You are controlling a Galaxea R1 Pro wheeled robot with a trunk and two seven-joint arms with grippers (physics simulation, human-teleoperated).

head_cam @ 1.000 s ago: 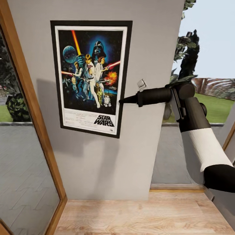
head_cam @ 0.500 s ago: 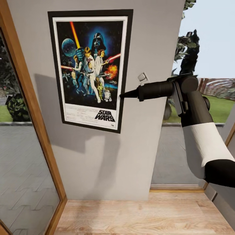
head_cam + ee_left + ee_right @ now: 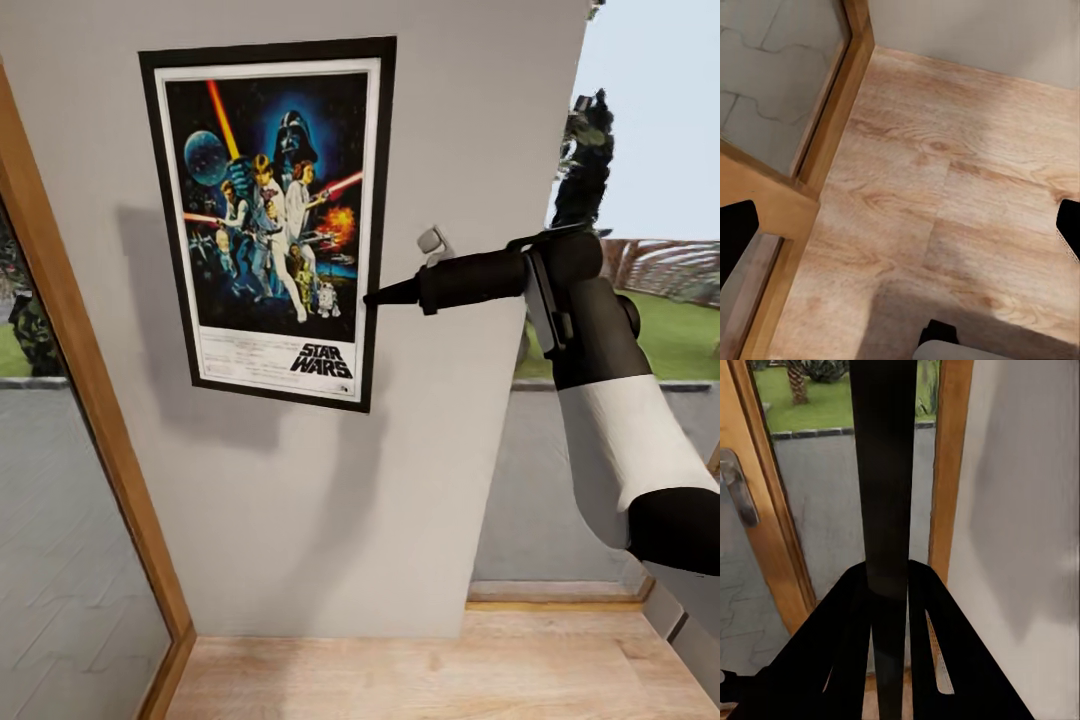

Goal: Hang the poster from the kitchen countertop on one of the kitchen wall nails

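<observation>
Poster (image 3: 272,220) is held in the air in front of the pale wall (image 3: 300,500), its right edge pinched in the right claw (image 3: 372,298). It looks thin, stiff and light (edge grip suits it). The nail is hidden behind the frame. The left claw (image 3: 900,225) spreads wide over the wooden floor (image 3: 945,187).

- The poster (image 3: 270,220), a portrait Star Wars print with black frame, white border and colourful figures on dark blue, is held upright and slightly tilted in the air in front of the pale grey wall.
- Its black frame edge (image 3: 885,472) is sitting clamped edge-on between two dark fingers.
</observation>
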